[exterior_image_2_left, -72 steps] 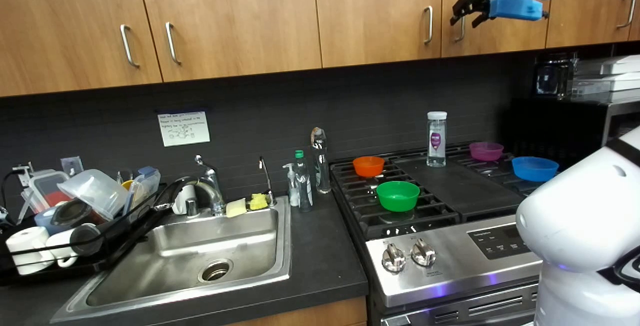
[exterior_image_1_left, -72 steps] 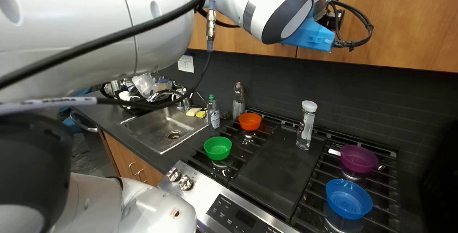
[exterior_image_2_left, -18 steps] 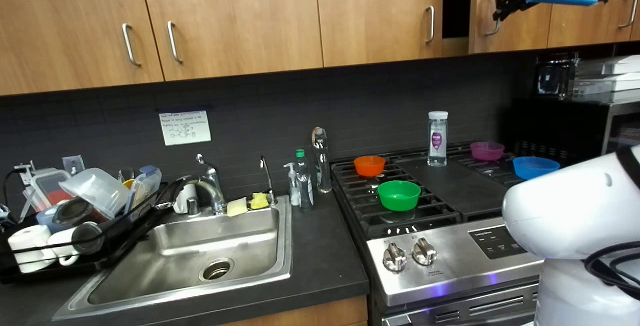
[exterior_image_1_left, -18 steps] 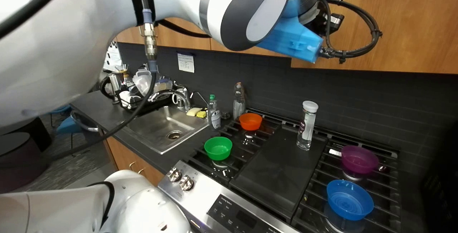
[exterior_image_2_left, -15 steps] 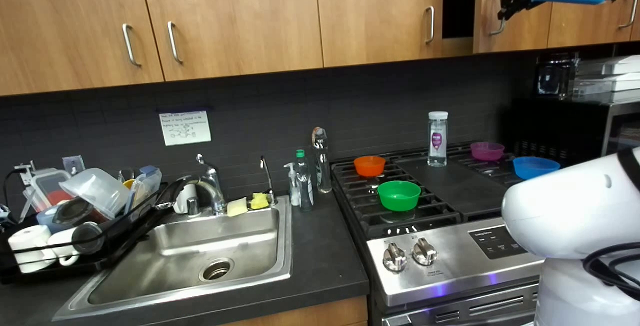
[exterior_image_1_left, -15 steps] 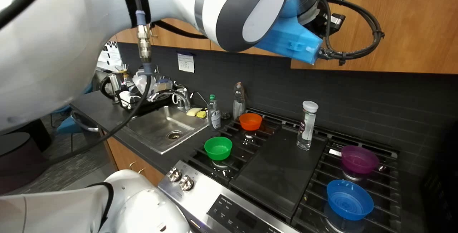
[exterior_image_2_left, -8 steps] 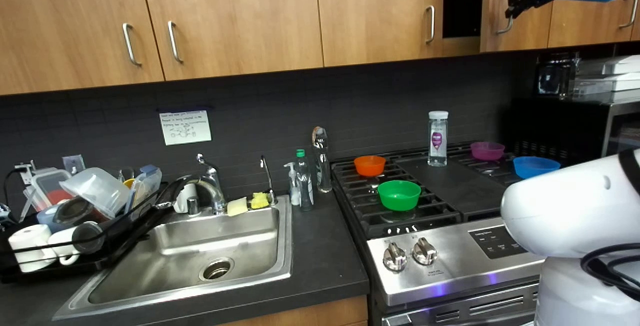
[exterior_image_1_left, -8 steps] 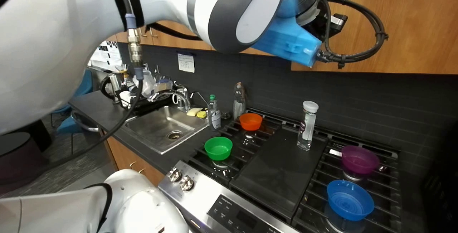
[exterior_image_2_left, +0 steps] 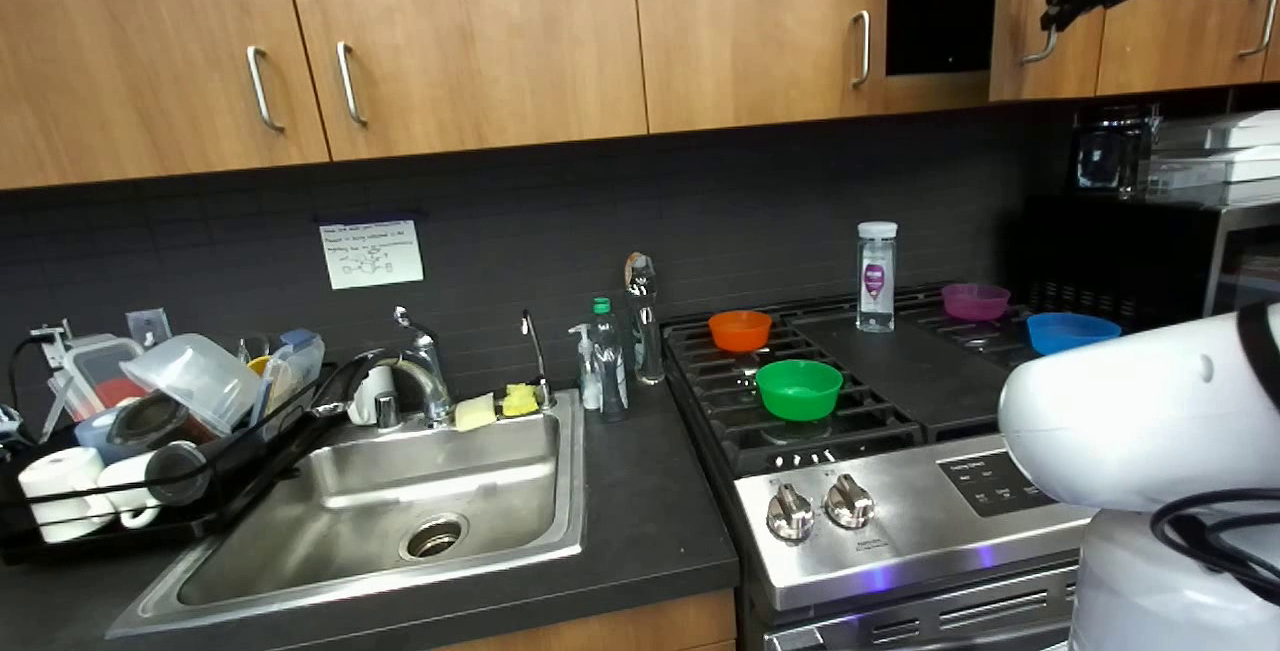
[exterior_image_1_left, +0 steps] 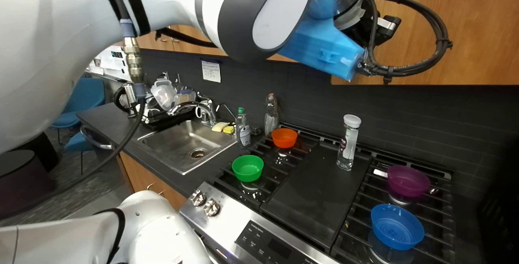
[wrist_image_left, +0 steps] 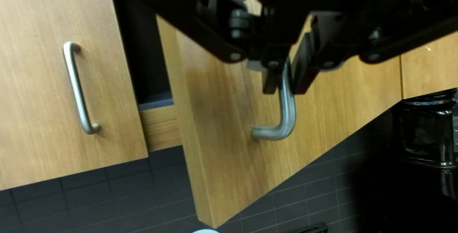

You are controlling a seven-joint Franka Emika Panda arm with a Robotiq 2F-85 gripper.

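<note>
In the wrist view my gripper is shut on the metal handle of a wooden cabinet door. One finger lies on each side of the bar, whose lower bend shows below the fingertips. The door stands partly open, swung out from the dark cabinet interior. In an exterior view the gripper is at the same handle, with the dark opening left of the door. Elsewhere the blue wrist cover and the arm hide the fingers.
Below, the stove holds an orange bowl, a green bowl, a purple bowl, a blue bowl and a clear white-capped bottle. A neighbouring shut door borders the opening. A sink and dish rack are farther off.
Several seconds ago the door was closed and my gripper stood open before it. Since then it has gripped the handle, and over the last second the door has swung wider with it. The bowls stayed put.
</note>
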